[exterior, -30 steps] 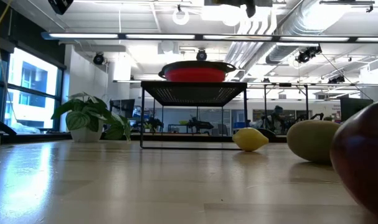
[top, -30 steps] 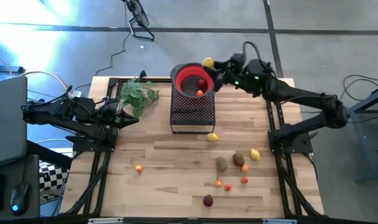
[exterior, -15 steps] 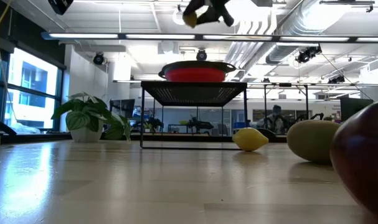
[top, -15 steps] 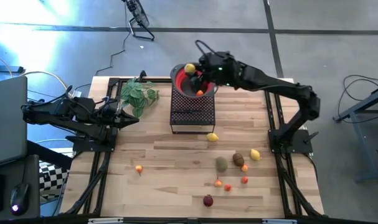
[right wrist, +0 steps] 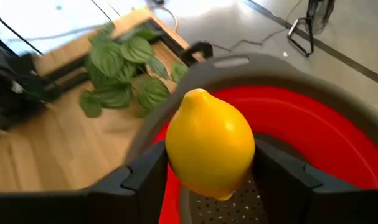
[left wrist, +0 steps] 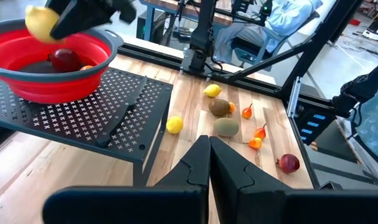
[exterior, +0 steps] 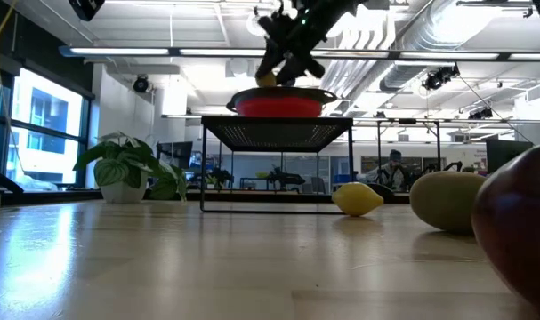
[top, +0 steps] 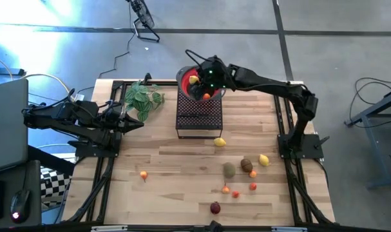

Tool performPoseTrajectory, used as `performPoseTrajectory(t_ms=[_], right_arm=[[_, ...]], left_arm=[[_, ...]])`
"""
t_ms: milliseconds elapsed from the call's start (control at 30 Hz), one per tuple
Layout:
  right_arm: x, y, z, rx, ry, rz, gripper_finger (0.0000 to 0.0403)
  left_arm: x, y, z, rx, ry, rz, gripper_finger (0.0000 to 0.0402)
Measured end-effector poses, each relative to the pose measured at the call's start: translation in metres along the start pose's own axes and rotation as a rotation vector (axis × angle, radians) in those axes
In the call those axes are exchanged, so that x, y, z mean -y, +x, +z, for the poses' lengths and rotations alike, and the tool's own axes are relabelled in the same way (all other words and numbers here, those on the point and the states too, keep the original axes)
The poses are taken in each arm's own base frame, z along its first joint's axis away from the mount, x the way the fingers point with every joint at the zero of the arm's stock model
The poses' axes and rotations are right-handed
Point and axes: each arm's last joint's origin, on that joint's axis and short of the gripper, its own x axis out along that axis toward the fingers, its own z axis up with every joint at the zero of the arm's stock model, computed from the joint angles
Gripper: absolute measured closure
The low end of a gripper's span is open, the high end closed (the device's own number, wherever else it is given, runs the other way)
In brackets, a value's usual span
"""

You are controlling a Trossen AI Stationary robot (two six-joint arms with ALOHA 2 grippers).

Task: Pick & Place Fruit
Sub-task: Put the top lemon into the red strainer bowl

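My right gripper (top: 196,80) is shut on a yellow lemon (right wrist: 210,144) just above the red bowl (top: 189,89), which stands on a black perforated rack (top: 198,116). A dark red ball (left wrist: 64,59) and an orange piece (top: 207,96) lie in the bowl. On the table lie two more lemons (top: 219,142) (top: 264,160), an olive oval (top: 229,169), a brown oval (top: 247,164), a dark red ball (top: 215,207) and several tiny orange and red ones, such as one (top: 143,174). My left gripper (top: 136,122) waits shut at the table's left edge. My right gripper pinches the lemon between its two fingers (right wrist: 145,177), one on each side of its belly (right wrist: 176,155). The arm reaches in from the table's right, slanting down over the bowl's rim. The lemon is lifted clear, just above the bowl's inside (exterior: 268,80).
A green leafy sprig (top: 143,98) lies left of the rack. A black crossbar runs across the rack's top. Black frame rails (top: 288,129) run along the table's left and right sides. A seated person (left wrist: 288,18) shows beyond the table.
My right gripper has carried the lemon from beyond the bowl's right rim toward the table's left, over the bowl, and then down toward its inside. The hold on the lemon has stayed shut. The fruit on the table has not moved.
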Motion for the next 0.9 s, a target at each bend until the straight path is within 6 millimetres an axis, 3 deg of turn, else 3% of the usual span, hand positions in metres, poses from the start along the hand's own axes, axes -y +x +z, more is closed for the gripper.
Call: performPoseTrajectory(t_ms=[300, 900], right_arm=[[0.010, 0.019, -0.011, -0.078, -0.060, -0.063, 0.0205], [0.009, 0.022, -0.018, -0.128, -0.212, -0.032, 0.0205]], left_arm=[[0.000, 0.000, 0.000, 0.000, 0.000, 0.000, 0.0402], [0.000, 0.000, 0.000, -0.001, 0.003, 0.001, 0.0402]])
